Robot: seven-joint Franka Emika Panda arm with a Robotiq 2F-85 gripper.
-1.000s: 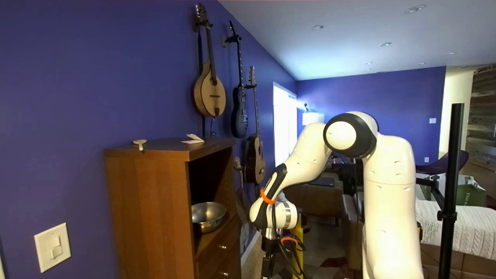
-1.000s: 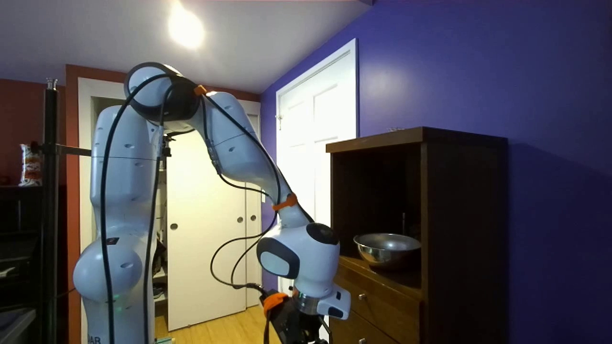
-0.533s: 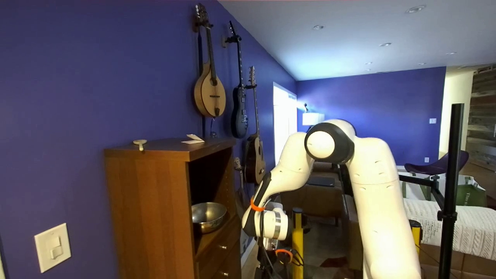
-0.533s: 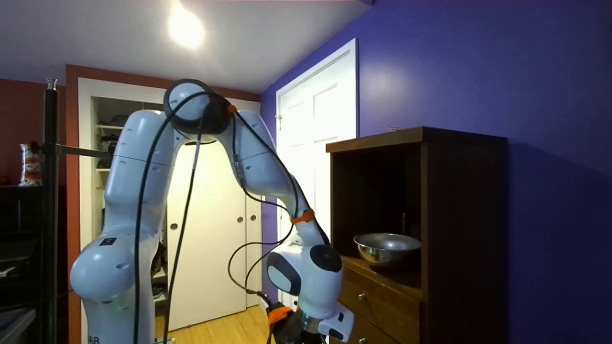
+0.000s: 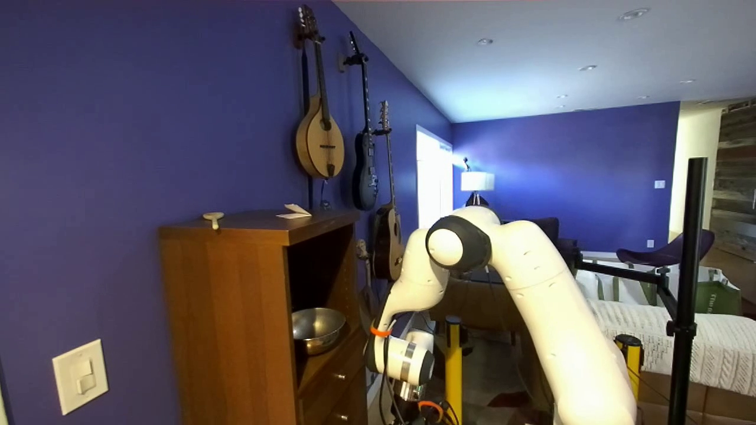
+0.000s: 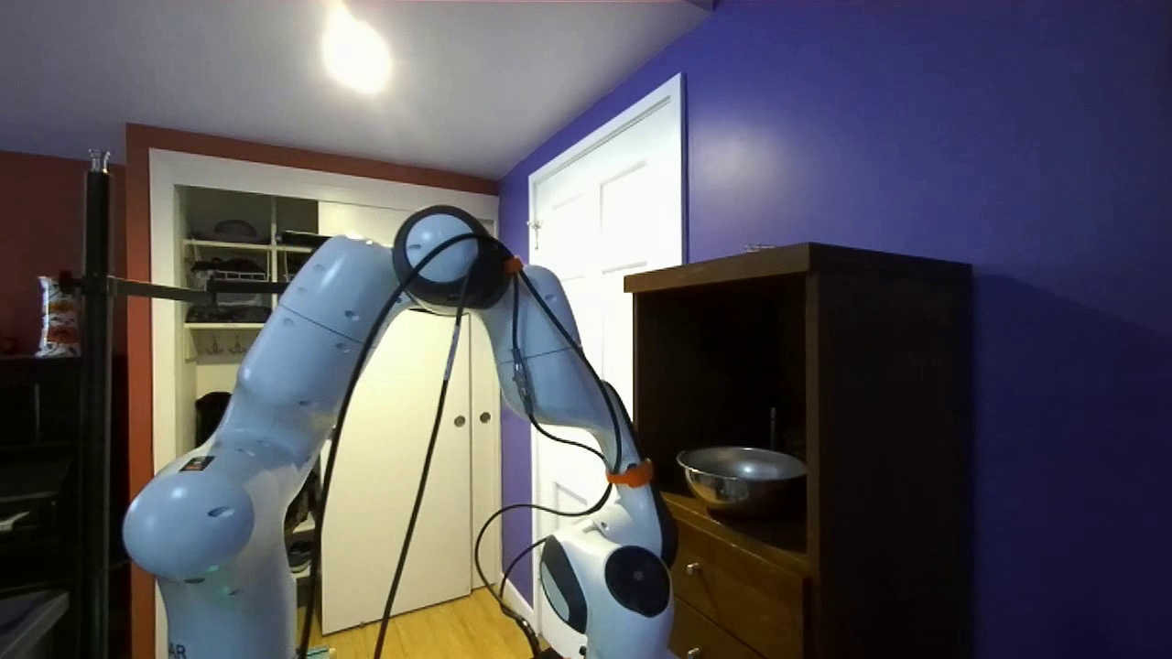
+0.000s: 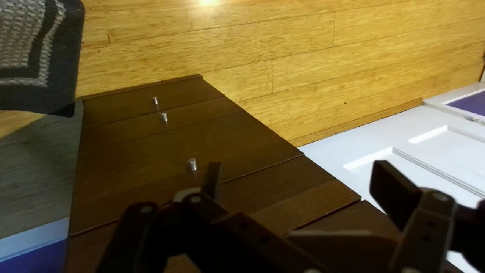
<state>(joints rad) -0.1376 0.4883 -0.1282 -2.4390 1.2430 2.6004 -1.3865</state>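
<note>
Beside the cabinet (image 5: 230,319): the arm (image 5: 549,307) leans lower and further forward than a second ago, its elbow (image 6: 449,256) sunk toward the cabinet in both exterior views.
Wrist (image 6: 600,586): lower than before and nearer the drawers (image 6: 719,572); the orange band (image 6: 630,475) above it has come down too, and the parts beneath it have slipped almost wholly past the lower edge in an exterior view.
Fingers (image 7: 394,191): spread wide apart and released, dark drawer fronts showing between them in the wrist view.
Drawers: nearest to the fingers, pushed in, in the lower part of the cabinet; whether a finger touches them cannot be told.
Silver knobs (image 7: 193,164): three in the wrist view, the closest appearing just beside a fingertip (image 7: 213,176).
Metal bowl (image 6: 742,480): upright in the compartment (image 6: 719,366) above the drawers, in the same spot as before.
Cabinet top (image 5: 254,221): a folded white card (image 5: 293,215) and a small pale object (image 5: 213,219), both unmoved.
Closet shelves (image 6: 227,326): now uncovered behind the arm, which mostly hid them a second ago.
Lamp (image 5: 477,180): more of it shows above the elbow than earlier.
Yellow post (image 5: 453,372): in plainer view than a second ago.
Wooden floor (image 7: 303,49): beyond the drawers in the wrist view, with a patterned rug (image 7: 62,57) near the cabinet's foot.
</note>
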